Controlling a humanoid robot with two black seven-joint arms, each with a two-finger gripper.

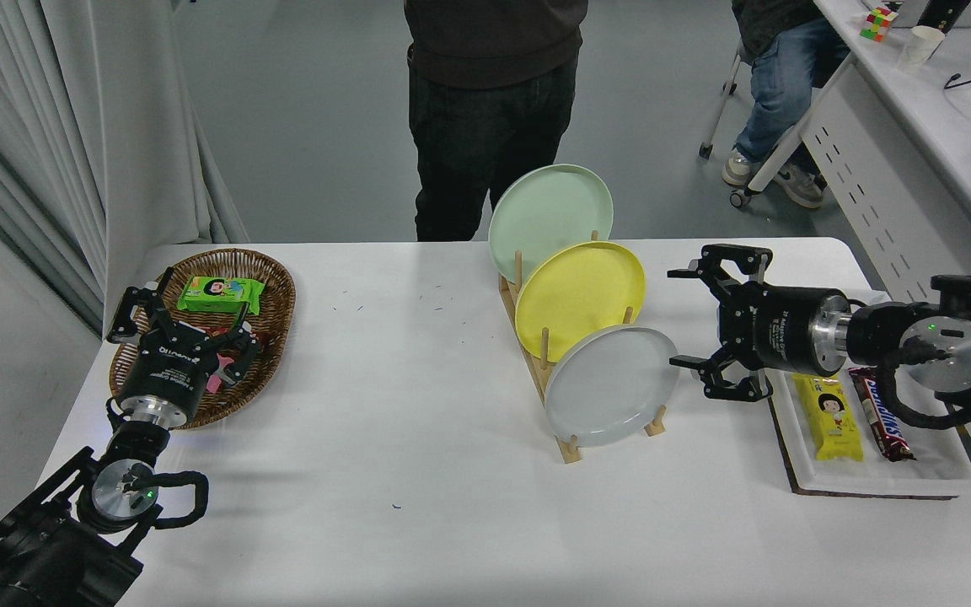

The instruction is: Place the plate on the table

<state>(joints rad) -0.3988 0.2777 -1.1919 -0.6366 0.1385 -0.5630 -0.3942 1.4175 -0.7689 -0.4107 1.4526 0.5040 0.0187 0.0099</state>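
One spread right gripper (pixel 678 319) beside plate (pixel 610 386)

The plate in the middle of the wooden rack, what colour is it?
Yellow. The middle plate stands between a pale green plate and a light grey plate, seen clearly in the head view.

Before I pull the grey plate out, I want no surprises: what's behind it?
Behind the grey plate stands the yellow plate, then the green plate, all in the wooden rack. The yellow plate's lower part is covered.
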